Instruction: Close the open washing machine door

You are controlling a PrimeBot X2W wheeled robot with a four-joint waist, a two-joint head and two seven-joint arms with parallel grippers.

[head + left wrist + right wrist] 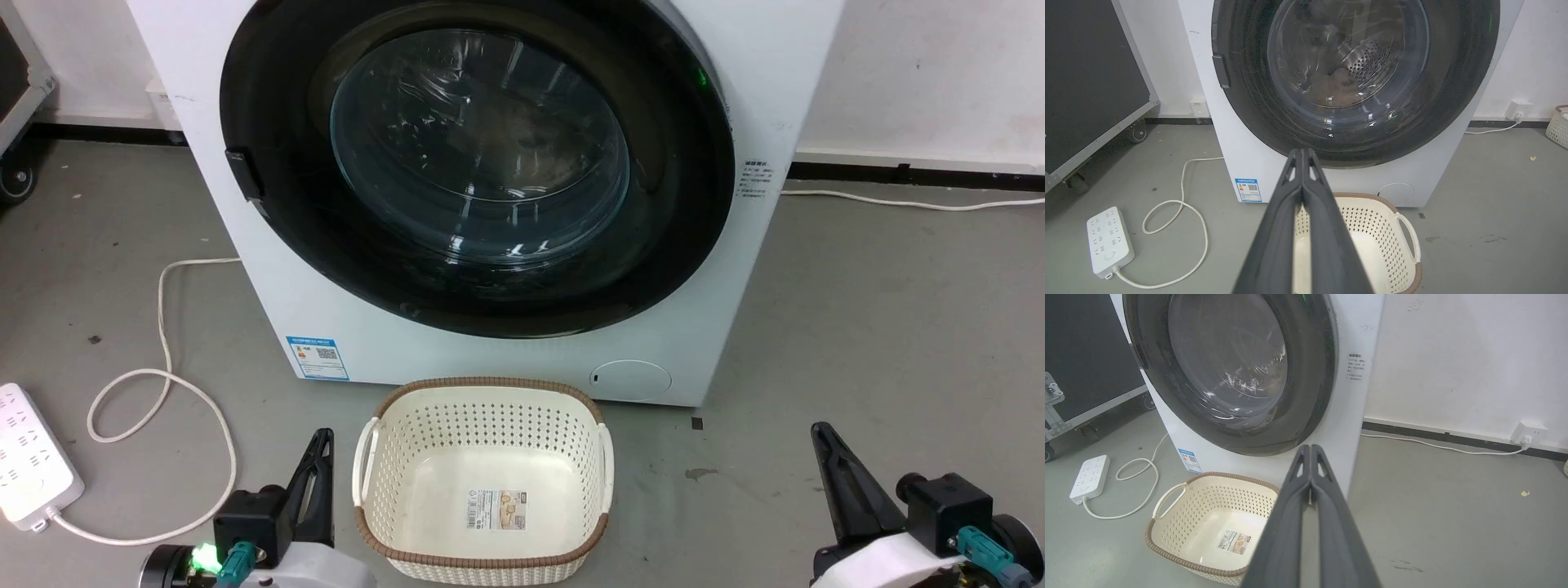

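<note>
Below, cream basket with label inside, between left gripper and right gripper, fingers of each together.

dark tapered fingers, white forearms, teal connectors

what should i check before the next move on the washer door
1. Washing machine door lying against the white washer front: looks ok.
2. Door latched: cannot tell.
3. Left fingers shut, holding nothing: ok.
4. Right fingers shut, holding nothing: ok.
5. Basket on the floor just before the washer, below the door: probably ok for a push at rim height.
6. Power strip and cable on the floor at the left, apart from the fingers: ok.
</note>
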